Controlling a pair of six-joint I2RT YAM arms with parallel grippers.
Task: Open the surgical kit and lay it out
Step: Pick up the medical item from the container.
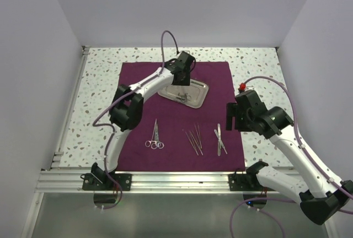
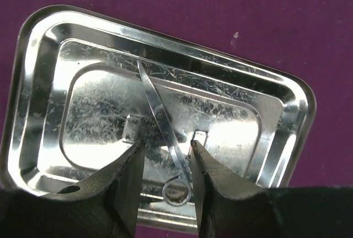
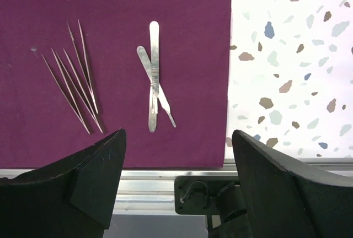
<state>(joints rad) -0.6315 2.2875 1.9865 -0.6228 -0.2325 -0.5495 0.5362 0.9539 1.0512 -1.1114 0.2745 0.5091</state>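
Surgical kit, laid out on purple cloth (image 1: 220, 84):
- Steel tray (image 2: 38, 45), far centre, holding one thin ring-handled instrument (image 2: 157, 106).
- Ring-handled scissors (image 1: 155, 137), near left.
- Tweezers, near centre.
- Three crossed flat handles (image 3: 154, 78), near right.

Left gripper (image 2: 167, 150): fingers slightly parted, straddling the tray instrument, not clamped.
Right gripper (image 3: 176, 139): spread wide, holding nothing, above the cloth's near right edge.
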